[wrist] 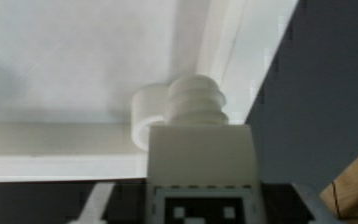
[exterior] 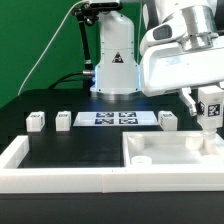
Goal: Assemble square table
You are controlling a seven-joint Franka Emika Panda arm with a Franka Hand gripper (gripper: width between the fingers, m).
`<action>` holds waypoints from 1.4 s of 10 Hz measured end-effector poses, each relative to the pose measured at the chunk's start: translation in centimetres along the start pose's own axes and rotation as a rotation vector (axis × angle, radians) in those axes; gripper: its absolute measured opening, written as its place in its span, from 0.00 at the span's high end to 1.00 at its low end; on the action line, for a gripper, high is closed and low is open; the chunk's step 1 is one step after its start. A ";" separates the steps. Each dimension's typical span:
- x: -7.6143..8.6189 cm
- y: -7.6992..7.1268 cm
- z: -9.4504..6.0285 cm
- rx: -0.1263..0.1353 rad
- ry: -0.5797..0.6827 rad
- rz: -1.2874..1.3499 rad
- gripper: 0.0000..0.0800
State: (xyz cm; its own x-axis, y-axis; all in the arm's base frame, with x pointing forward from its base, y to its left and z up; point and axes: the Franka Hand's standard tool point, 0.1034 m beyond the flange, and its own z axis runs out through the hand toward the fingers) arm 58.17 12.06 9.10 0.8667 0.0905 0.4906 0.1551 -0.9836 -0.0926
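The square table's white slab lies flat in the corner of the border wall at the exterior view's right. My gripper is shut on a white tagged leg, held upright over the slab's far right corner. In the wrist view the leg runs from my gripper down to the slab, with its narrow threaded end at the corner by the edge. Whether the tip is in a hole I cannot tell. Three loose legs lie on the black table: one, another, a third.
The marker board lies between the loose legs. The low white border wall runs along the near side and hugs the slab. The arm's white base stands behind the board. A brown shape shows at the wrist view's edge.
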 end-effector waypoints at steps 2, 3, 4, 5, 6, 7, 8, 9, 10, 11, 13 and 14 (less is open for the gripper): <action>1.1 0.7 0.9 -0.005 0.017 -0.040 0.64; 1.4 1.0 1.5 -0.005 0.021 -0.053 0.64; 1.5 1.1 2.0 -0.006 0.032 -0.060 0.64; 1.3 1.1 2.6 -0.005 0.029 -0.058 0.64; 1.4 1.1 2.7 -0.006 0.040 -0.058 0.64; 1.5 1.1 2.7 -0.008 0.049 -0.059 0.64; 1.5 1.1 2.8 -0.010 0.061 -0.058 0.64; 1.7 1.1 2.9 -0.011 0.073 -0.058 0.64; 1.6 1.1 3.1 -0.011 0.075 -0.057 0.64; 1.2 1.2 3.4 -0.011 0.069 -0.056 0.64; 0.7 1.1 4.0 -0.009 0.065 -0.058 0.64; 0.7 1.1 4.0 -0.010 0.065 -0.058 0.64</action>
State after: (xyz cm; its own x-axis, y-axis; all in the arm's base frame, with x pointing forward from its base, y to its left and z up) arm 60.86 11.69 5.89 0.8236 0.1376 0.5503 0.1995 -0.9784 -0.0540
